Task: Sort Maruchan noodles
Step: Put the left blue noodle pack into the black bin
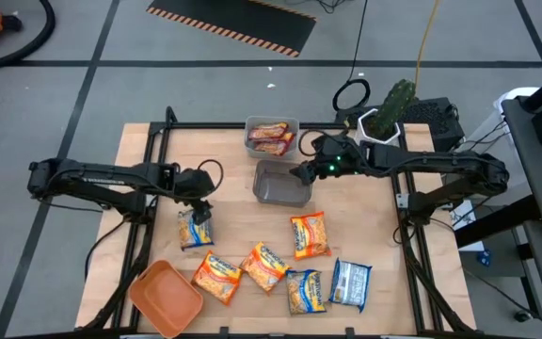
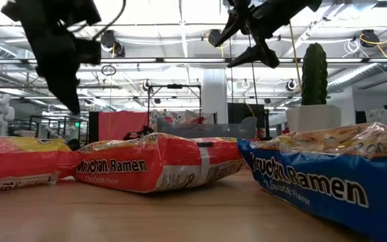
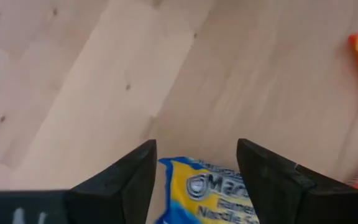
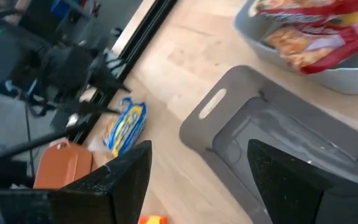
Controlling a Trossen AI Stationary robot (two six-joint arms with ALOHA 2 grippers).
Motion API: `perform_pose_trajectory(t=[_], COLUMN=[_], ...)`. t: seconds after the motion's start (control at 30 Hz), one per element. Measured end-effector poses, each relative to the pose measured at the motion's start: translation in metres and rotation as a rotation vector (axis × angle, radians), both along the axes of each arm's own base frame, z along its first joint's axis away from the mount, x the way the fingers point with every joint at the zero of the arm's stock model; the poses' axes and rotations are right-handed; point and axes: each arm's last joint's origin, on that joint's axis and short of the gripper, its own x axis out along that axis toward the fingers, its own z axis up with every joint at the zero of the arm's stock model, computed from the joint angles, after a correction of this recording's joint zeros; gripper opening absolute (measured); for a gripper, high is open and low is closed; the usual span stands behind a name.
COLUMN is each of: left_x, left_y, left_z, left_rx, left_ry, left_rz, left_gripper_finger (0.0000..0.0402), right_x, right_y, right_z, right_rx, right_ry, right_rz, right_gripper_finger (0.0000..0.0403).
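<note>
Evenly lit from overhead; soft, short shadows beneath the packets on the wooden table (image 1: 252,226). Bright ceiling strip lights (image 2: 180,13) in the low view, washing out the upper background above the cactus (image 2: 314,74). Mild glare on the glossy wrap of the red ramen packet (image 2: 154,161); nearest blue packet (image 2: 328,178) soft, out of focus at close range. Left wrist view blurred throughout, print on the blue-and-yellow packet (image 3: 210,196) smeared. Right wrist view soft too, with faint sheen inside the grey bin (image 4: 278,143).
</note>
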Motion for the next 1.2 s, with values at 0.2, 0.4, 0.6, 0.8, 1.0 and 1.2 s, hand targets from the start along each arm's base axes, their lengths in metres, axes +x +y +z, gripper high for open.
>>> perform_pose_trajectory(t=[0.2,0.4,0.6,0.8,1.0,1.2], left_x=[0.0,0.012,0.02,0.02,0.022,0.018], left_y=[0.01,0.012,0.014,0.012,0.009,0.008], left_z=[-0.029,-0.037,-0.051,-0.058,-0.059,-0.06], left_rx=[-0.124,-0.162,-0.179,-0.216,-0.209,-0.213], left_ry=[0.135,0.107,0.159,0.206,0.21,0.246], left_rz=[0.18,0.244,0.251,0.307,0.291,0.304], left_gripper_finger=[0.0228,0.0228,0.0228,0.0228,0.0228,0.018], right_x=[0.0,-0.002,-0.004,-0.007,-0.01,-0.013], right_y=[0.006,0.003,-0.006,-0.012,-0.018,-0.026], right_z=[0.002,0.005,0.005,0.004,0.002,0.002], right_rx=[-0.035,-0.058,-0.051,-0.051,-0.115,-0.125], right_ry=[-0.003,-0.02,-0.031,-0.024,-0.001,-0.018], right_rz=[0.056,0.13,0.232,0.303,0.356,0.398], right_gripper_finger=[0.0258,0.0258,0.0258,0.0258,0.0258,0.0258])
